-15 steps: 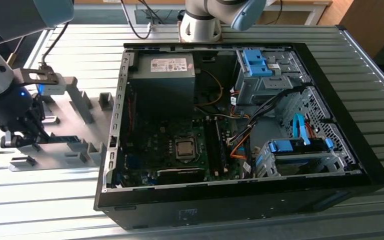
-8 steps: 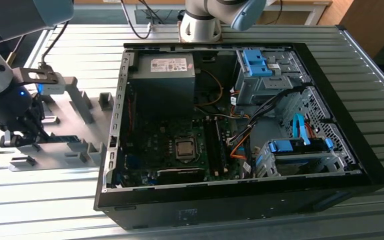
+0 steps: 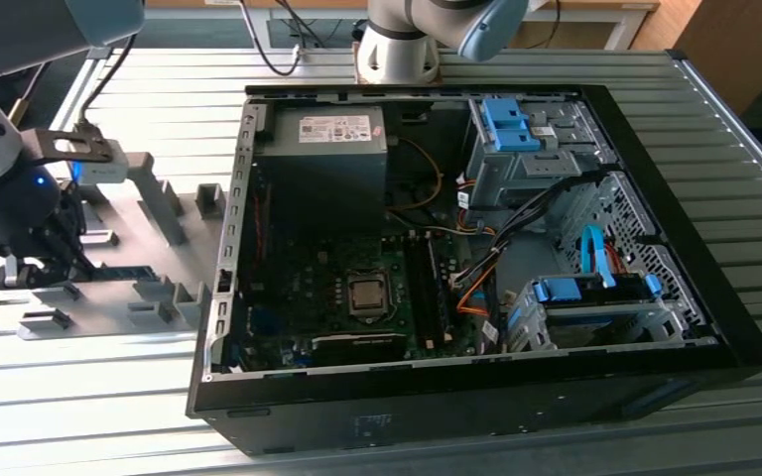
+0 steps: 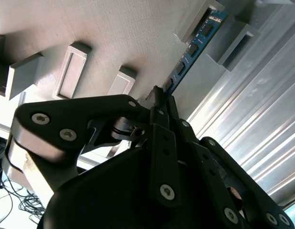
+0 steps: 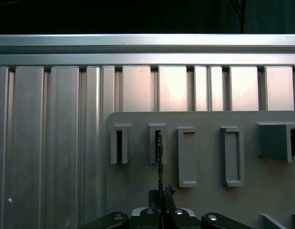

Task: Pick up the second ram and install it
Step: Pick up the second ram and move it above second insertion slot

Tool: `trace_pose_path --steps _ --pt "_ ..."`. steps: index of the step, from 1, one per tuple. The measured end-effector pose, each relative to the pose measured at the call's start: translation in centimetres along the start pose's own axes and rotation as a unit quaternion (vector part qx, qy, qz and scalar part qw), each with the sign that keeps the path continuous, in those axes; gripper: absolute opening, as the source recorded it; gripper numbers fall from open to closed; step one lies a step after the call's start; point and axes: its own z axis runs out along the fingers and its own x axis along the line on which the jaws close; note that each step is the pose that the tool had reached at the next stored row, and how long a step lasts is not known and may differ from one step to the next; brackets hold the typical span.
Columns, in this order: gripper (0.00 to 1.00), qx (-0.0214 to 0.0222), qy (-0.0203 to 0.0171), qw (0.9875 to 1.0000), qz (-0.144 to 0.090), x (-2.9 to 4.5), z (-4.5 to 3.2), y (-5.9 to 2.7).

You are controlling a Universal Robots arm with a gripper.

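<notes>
My jaws pinch the second ram point(image 4: 193, 45), a thin blue-green board with black chips, which is held on edge above the slotted blocks of the grey plastic tray point(image 4: 128, 28). My gripper point(image 4: 159, 98) hangs over that tray, which lies to the exterior view's left of the open black computer case point(image 3: 487, 248).

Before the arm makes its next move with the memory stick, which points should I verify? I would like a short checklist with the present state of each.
1. Grip: the gripper is shut on the second ram: ok.
2. Alignment: in the first wrist view the stick runs straight out from the gripper: ok.
3. Ram free of the grey tray blocks: it is held above them: ok.
4. Computer case open, motherboard exposed: ok.
5. A free memory socket: cannot tell.
</notes>
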Motion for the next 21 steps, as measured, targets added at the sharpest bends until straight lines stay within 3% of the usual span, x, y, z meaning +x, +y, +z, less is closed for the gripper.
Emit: trace_pose_path --steps 21 --pt "0.14 0.0000 0.0000 1.0000 0.000 -0.01 -0.70 0.02"
